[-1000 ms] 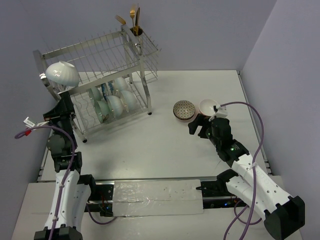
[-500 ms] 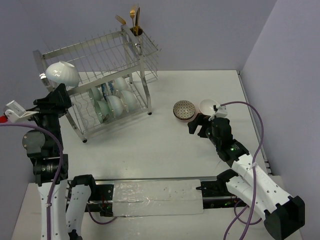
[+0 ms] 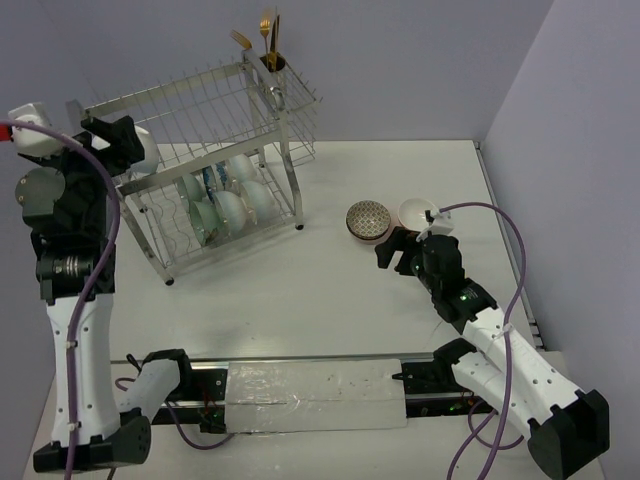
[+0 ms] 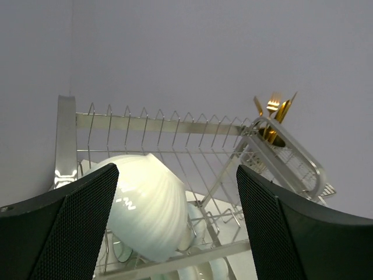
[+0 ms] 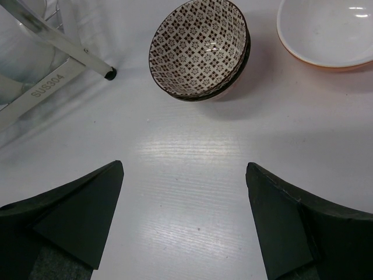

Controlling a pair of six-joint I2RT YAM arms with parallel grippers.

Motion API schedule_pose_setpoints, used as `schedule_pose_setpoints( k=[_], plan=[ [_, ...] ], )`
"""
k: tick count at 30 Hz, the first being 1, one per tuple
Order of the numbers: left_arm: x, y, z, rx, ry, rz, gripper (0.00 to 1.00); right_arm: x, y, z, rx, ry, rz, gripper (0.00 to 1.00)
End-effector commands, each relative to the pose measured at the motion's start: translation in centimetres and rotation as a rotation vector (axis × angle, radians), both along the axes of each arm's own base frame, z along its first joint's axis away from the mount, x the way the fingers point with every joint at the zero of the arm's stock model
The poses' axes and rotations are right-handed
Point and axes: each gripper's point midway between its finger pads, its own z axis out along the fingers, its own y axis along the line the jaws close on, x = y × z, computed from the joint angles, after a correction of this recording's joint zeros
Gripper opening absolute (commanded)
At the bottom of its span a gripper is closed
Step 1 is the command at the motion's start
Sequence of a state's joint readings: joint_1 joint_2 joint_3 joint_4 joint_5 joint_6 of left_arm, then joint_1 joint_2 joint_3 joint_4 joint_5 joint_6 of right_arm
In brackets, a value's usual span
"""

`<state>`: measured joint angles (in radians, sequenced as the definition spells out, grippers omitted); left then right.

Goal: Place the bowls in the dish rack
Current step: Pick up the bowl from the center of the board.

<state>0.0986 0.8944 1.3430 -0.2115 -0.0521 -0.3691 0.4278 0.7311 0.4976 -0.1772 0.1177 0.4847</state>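
A white ribbed bowl [image 4: 148, 204] lies tilted, mouth down, on the upper tier of the dish rack [image 3: 215, 110] at its left end. My left gripper [image 4: 178, 216] stands open just in front of it, and its fingers do not grip the bowl. In the top view the bowl [image 3: 148, 158] is mostly hidden by the left gripper [image 3: 118, 140]. Several white and teal bowls [image 3: 232, 200] stand on the lower tier. A brown-patterned bowl [image 5: 198, 49] stacked on another and a white bowl with an orange outside [image 5: 326, 29] sit on the table ahead of my open, empty right gripper [image 5: 183, 166].
Gold cutlery stands in the cup [image 3: 270, 60] at the rack's far right corner. A rack leg [image 5: 64, 76] reaches the table left of the patterned bowl. Walls close the back and right side. A foil-covered strip [image 3: 315, 392] lies between the arm bases.
My left gripper has opened and risen in front of the white bowl on the upper tier. The right arm has stayed where it was.
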Motion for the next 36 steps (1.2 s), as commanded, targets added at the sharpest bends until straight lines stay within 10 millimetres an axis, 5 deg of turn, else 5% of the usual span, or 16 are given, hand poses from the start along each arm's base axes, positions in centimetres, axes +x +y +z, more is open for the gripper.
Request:
schedule_pose_setpoints(
  k=[1, 11, 22, 25, 31, 36],
  plan=[
    [1.2, 0.1, 0.5, 0.05, 0.022, 0.002, 0.88, 0.5, 0.3, 0.5, 0.004, -0.031, 0.007, 0.93],
    [4.1, 0.4, -3.7, -0.026, 0.156, 0.001, 0.88, 0.5, 0.5, 0.3, 0.013, -0.03, 0.013, 0.93],
    [3.2, -1.0, -7.5, -0.148, 0.222, -0.06, 0.88, 0.5, 0.6, 0.2, 0.011, -0.024, 0.016, 0.93],
    [2.4, -1.1, -6.0, -0.148, 0.176, -0.064, 0.89, 0.6, 0.4, 0.3, 0.009, -0.028, 0.008, 0.93],
    [-0.7, -1.8, 0.2, -0.082, 0.072, -0.093, 0.96, 0.8, -0.6, 0.6, -0.012, -0.023, -0.05, 0.93],
    [-1.6, -5.1, 0.2, -0.02, 0.105, -0.278, 0.99, 1.7, -2.9, 0.7, -0.059, 0.049, -0.192, 0.94]
  ],
)
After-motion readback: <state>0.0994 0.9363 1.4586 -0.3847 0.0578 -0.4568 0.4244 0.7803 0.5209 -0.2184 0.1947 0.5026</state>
